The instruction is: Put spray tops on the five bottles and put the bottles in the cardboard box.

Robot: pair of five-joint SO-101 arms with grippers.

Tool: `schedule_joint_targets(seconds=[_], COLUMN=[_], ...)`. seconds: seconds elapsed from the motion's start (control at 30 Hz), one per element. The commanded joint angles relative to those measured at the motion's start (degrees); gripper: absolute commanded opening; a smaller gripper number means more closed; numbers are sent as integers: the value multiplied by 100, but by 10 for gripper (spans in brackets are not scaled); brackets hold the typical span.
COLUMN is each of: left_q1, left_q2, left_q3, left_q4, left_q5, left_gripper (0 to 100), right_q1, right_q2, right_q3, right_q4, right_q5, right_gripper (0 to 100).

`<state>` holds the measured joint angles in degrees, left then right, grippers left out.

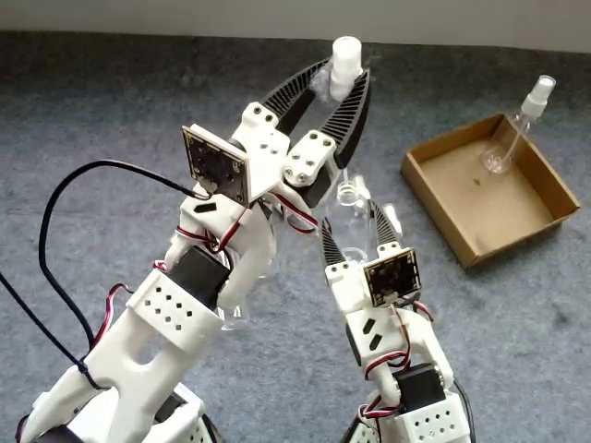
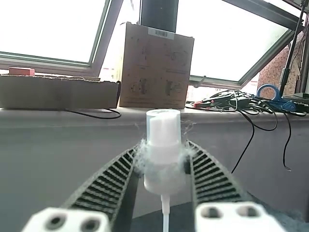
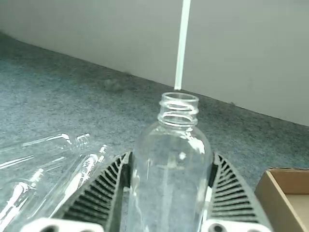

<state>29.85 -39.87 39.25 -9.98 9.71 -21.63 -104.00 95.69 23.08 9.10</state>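
My left gripper (image 1: 342, 76) (image 2: 163, 166) is shut on a white spray top (image 1: 344, 57) (image 2: 163, 152), held high with its thin dip tube (image 3: 182, 43) hanging straight down. The tube's end is just above the open neck (image 3: 178, 104) of a clear bottle (image 1: 348, 197) (image 3: 170, 164). That bottle stands upright, with my right gripper (image 1: 354, 221) (image 3: 169, 176) shut around its body. The cardboard box (image 1: 434, 208) (image 3: 285, 186) lies to the right, and one capped bottle (image 1: 515, 131) leans in its far corner.
Several clear uncapped bottles (image 3: 41, 152) lie on the grey carpet beside the right gripper, partly under the left arm (image 1: 222, 277) in the high view. A black cable (image 1: 55, 240) loops at the left. A pale wall borders the far edge.
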Motion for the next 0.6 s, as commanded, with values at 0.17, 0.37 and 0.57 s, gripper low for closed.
schedule_joint_targets(seconds=[0.17, 0.37, 0.57], left_q1=[-48, 154, 453], left_q2=[-40, -48, -48], left_q3=[462, 875, 1429], left_q4=[-114, -114, -114], left_q5=[9, 9, 9], left_gripper=[41, 41, 41], right_q1=[-57, -57, -57], right_q2=[-145, -145, -145], right_q3=[391, 391, 576], right_q4=[13, 13, 4], right_q5=[53, 53, 62], right_gripper=[139, 139, 139])
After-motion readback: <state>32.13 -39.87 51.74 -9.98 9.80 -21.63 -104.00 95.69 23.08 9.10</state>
